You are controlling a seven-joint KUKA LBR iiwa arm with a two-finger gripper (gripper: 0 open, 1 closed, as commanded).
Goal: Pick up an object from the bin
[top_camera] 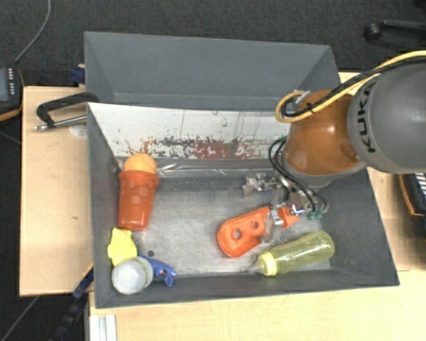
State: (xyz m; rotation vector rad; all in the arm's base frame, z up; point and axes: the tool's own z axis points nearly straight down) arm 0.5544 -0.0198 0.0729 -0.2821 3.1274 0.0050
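tool (278, 216) low over right end of orange toy (243, 234), mid-right of bin (199, 69) | grip: can't tell | risk: an end-hold may let the toy tilt or slip; bottle (295, 254) just beside could get knocked

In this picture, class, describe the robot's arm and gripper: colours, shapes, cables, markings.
The arm is a thick, rounded grey link with black KUKA lettering. An orange domed cover caps its wrist; a yellow cable and black cables loop over it. The gripper is small, metallic, with thin wires.
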